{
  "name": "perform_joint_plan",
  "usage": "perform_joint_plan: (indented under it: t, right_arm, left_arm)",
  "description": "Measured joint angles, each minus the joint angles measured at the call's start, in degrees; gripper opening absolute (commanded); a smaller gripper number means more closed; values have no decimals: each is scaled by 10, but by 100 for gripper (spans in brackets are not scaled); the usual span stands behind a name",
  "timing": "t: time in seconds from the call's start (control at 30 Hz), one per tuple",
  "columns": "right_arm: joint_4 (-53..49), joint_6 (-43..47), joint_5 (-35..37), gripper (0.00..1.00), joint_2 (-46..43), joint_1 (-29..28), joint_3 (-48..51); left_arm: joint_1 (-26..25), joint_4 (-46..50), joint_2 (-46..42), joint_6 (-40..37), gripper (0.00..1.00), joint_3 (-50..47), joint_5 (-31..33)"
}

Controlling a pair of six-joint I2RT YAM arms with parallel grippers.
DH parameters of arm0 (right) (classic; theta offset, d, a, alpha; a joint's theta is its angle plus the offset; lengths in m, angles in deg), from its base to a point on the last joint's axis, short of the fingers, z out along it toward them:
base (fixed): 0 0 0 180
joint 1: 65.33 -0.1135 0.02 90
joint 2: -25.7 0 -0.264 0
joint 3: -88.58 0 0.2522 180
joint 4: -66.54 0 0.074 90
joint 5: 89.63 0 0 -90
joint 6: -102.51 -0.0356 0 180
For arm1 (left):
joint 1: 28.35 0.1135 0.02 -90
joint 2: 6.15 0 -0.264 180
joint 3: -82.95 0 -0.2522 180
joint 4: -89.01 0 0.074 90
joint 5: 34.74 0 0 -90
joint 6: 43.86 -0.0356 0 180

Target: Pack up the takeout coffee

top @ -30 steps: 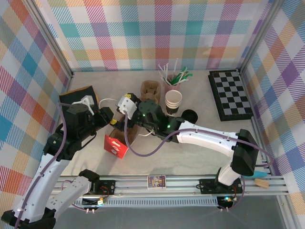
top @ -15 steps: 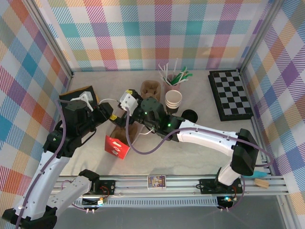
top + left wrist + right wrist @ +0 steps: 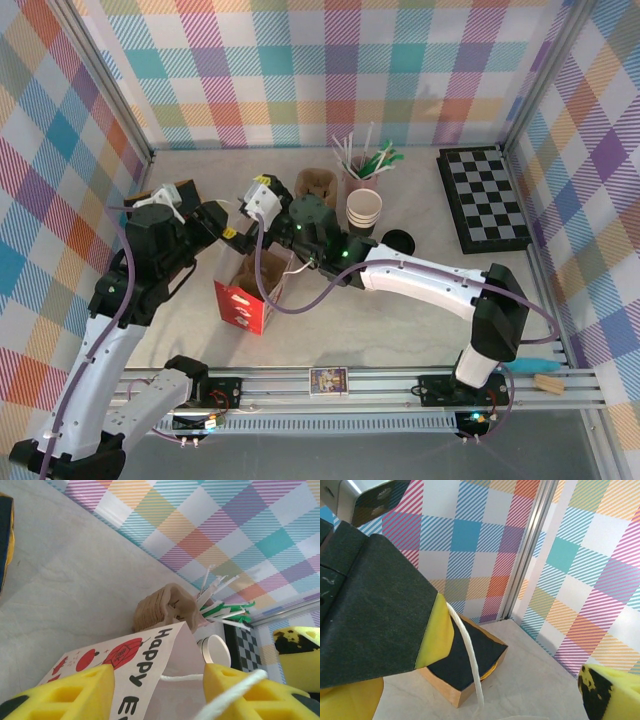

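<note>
The takeout coffee [image 3: 398, 240], which I take to be the round black-topped shape, sits right of centre on the tabletop [image 3: 330, 335]. It is just beside the open paper cup [image 3: 364, 208], close against the right arm, and not yet packed. Over the last second the paper bag [image 3: 243, 300] has stayed standing at centre left with its mouth pulled open, so it looks nearly ready for the cup. Both arms meet over that mouth, wrists close together. The left end effector [image 3: 159, 680] is spread, a handle cord [image 3: 467, 655] draped by one finger. The right end effector [image 3: 480, 702] is also spread, grasping nothing.
</note>
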Motion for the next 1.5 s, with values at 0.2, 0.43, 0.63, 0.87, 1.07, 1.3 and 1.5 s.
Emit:
perform_joint_plan:
  t: [0.2, 0.43, 0.63, 0.87, 1.07, 1.3, 1.5]
  right_arm:
    - [6, -1, -6, 99, 0, 0, -19]
    - [7, -1, -6, 99, 0, 2, -26]
    - [14, -4, -9, 100, 0, 4, -26]
    - [49, -7, -13, 100, -9, 4, -26]
    - [66, -9, -15, 99, -14, 4, -26]
    - [68, -22, -20, 99, -14, 9, -26]
    - [68, -33, -24, 99, -14, 14, -26]
  left_arm:
    - [3, 5, 3, -1, 60, 31, 3]
    - [10, 3, 4, 0, 63, 36, -2]
    - [18, 4, 5, 3, 70, 39, -12]
    - [22, 26, 17, 4, 80, 89, -27]
    - [22, 49, 23, 2, 83, 121, -33]
    - [27, 72, 30, 2, 84, 141, -41]
    - [48, 82, 38, 2, 84, 156, -75]
